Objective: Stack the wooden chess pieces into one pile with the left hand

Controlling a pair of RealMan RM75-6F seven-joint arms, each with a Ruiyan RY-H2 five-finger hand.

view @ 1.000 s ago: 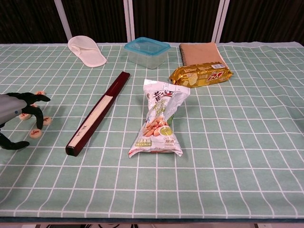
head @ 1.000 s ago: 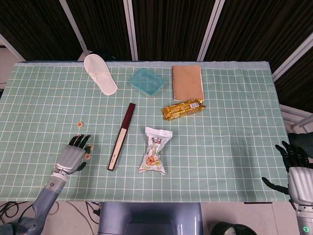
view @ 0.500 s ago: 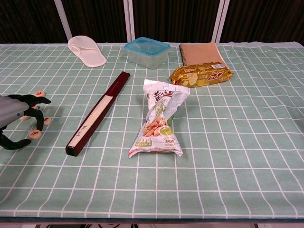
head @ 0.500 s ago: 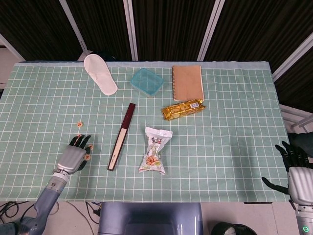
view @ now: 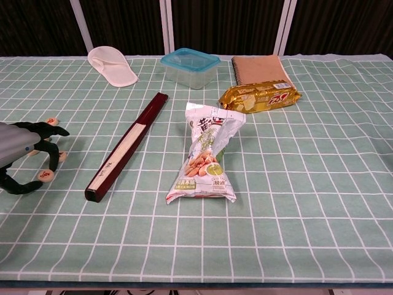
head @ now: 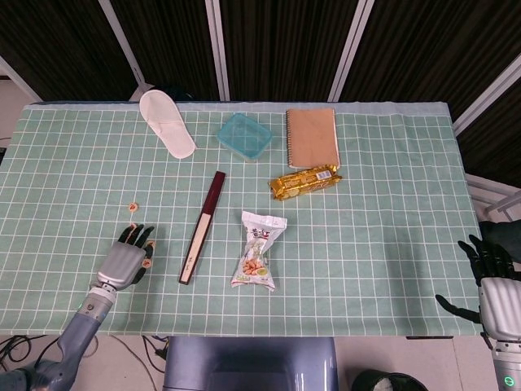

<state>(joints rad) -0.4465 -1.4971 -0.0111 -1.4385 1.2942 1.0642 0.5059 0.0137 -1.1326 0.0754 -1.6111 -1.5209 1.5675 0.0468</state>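
Meanwhile lidded teal container [view: 190, 67], contents unseen; left hand [view: 21, 153] spread over chess pieces [view: 45, 175], grasp unclear

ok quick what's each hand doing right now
Left hand: fingers spread over the chess pieces, grasp unclear.
Right hand: off the table's edge, fingers apart, empty, open.

Left hand [head: 124, 259]: silver-grey back, black fingers, grey forearm. Right hand [head: 492, 285]: same colours.

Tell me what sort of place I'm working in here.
Probably a staged test table in a lab, not a home: a green grid-checked tablecloth, dark ribbed wall panels behind it, and unrelated props such as a white slipper and a brown spiral notebook.
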